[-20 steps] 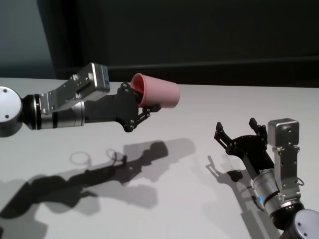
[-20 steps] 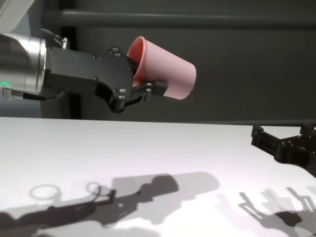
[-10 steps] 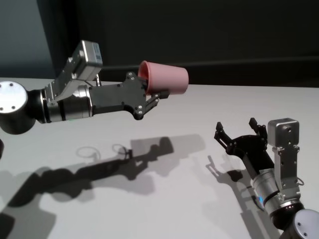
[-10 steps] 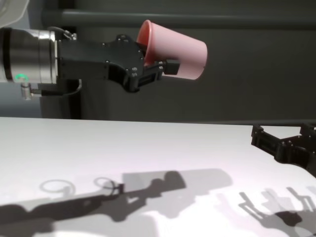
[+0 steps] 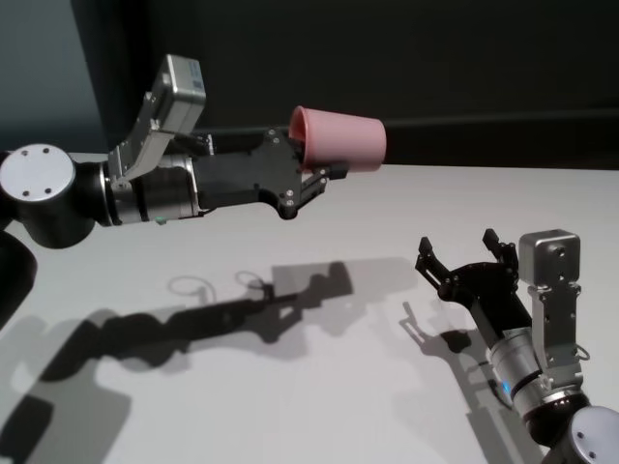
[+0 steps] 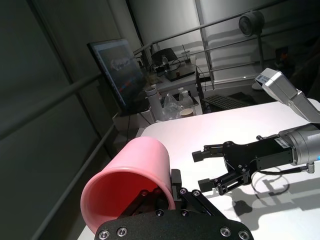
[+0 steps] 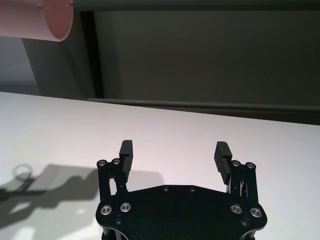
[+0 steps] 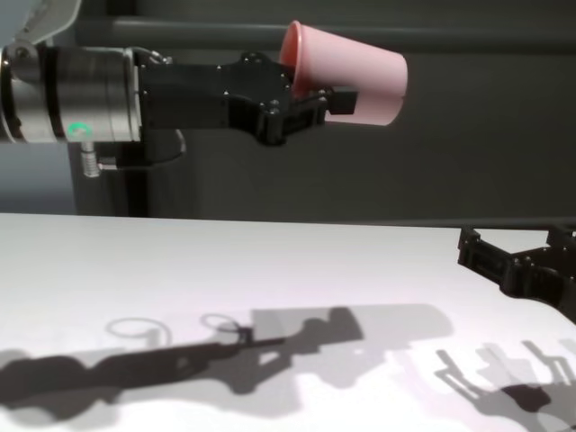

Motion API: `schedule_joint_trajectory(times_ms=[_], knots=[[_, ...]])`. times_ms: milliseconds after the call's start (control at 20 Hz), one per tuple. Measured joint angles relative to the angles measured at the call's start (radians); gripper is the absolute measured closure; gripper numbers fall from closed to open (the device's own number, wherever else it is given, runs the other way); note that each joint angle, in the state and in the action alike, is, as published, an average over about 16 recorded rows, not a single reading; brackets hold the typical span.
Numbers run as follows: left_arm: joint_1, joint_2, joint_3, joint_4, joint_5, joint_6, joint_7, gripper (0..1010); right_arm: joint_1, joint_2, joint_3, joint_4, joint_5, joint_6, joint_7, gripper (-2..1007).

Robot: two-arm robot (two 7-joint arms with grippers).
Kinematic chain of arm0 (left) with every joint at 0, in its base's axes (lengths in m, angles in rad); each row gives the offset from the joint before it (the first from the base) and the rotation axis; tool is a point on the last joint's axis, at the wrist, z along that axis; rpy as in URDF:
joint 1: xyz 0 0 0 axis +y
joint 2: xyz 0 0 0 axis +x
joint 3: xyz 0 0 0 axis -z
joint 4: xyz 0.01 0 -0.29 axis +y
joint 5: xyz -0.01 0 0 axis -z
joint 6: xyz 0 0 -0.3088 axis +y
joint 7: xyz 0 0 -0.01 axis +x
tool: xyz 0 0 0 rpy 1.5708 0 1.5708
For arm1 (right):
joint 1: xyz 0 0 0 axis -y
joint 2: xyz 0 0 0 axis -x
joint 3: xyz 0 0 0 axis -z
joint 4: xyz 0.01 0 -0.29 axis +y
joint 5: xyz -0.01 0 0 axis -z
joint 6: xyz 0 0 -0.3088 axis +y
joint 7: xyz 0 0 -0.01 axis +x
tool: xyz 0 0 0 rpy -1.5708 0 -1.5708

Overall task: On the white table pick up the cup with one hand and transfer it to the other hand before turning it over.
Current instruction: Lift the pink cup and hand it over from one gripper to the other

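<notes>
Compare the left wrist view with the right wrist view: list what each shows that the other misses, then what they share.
Only the left wrist view shows the cup's open mouth, the left gripper shut on its rim, and a monitor beyond the table.
Only the right wrist view shows the arm's shadow on the white table.
Both show the pink cup, held off the table, and the open, empty right gripper.

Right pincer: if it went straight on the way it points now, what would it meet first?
Nothing close. The open right pincer points across bare white table toward the dark far wall. The cup, held in the shut left pincer, hangs well above and to the left of that line, though depth is uncertain.
</notes>
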Motion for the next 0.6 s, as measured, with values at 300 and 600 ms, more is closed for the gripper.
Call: schedule_joint_trajectory(times_ms=[300, 600], knots=[[-0.035, -0.042, 0.016, 0.065, -0.031, -0.008, -0.029, 968, 0.000, 0.000, 0.000, 0.000, 0.000, 0.000, 0.000, 3], [-0.057, -0.070, 0.027, 0.109, -0.049, -0.015, -0.045, 968, 0.000, 0.000, 0.000, 0.000, 0.000, 0.000, 0.000, 3]])
